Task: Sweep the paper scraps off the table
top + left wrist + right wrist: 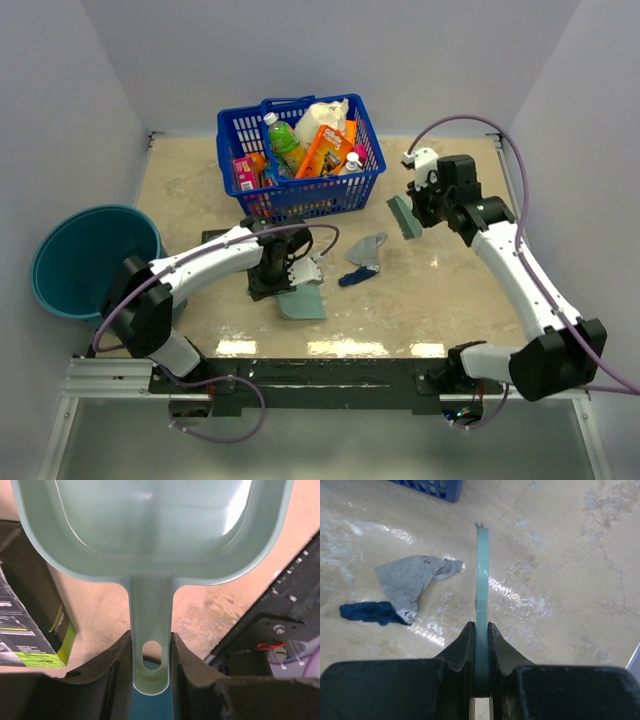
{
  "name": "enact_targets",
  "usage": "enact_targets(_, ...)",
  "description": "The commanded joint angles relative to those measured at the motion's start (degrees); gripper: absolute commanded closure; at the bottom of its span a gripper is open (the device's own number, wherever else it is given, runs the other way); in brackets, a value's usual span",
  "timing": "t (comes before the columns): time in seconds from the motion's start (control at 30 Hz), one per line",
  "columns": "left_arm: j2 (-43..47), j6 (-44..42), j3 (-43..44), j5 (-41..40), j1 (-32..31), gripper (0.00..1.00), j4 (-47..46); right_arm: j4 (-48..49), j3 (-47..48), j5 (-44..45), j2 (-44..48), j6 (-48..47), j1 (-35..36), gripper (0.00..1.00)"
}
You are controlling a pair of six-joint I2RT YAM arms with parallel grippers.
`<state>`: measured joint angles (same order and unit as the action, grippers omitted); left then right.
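**Tools gripped, sweep not yet begun**

Your left gripper is clamped on the handle of the mint dustpan, which sits just left of centre in the top view, low over the table. Your right gripper pinches the brush, which looks lifted at centre right. The paper scraps, a grey wad and a dark blue shred, lie between the two tools. Next, I judge, you should set the bristles down beyond the scraps and draw them left toward the pan's mouth.

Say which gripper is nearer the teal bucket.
Left. The left gripper, clamping the dustpan, sits right of the teal bucket; the right gripper, holding the brush, is far across the table.
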<state>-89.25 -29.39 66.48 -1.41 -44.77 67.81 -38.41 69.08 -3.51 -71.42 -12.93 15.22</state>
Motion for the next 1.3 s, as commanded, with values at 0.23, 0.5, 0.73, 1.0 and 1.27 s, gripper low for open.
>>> enact_targets(0.23, -6.54, 3.81, 2.6, -2.98, -0.23, 1.0, -2.77, 8.8, 1.76, 17.57, -12.68, 0.35, 7.36, 1.0)
enact_targets(0.5, -10.59, 3.99, 7.78, -3.07, -0.23, 1.0, -4.09, 0.81, 2.03, 5.9, -14.72, 15.61, 11.14, 1.0)
enact_targets(0.73, -16.91, 4.6, 14.2, -1.85, -0.93, 1.0, -4.44, 2.99, 3.07, -12.56, -14.8, 23.92, 11.06, 1.0)
enact_targets(1.0, -15.61, 6.27, 13.51, 0.36, -0.84, 1.0, -8.57, 4.84, 5.98, -24.62, -14.63, 25.86, 0.96, 1.0)
enact_targets(1.27, -10.51, 3.81, 6.21, -1.66, -0.67, 0.85, -14.2, -3.06, 9.41, -17.78, -8.93, 17.5, -0.81, 1.0)
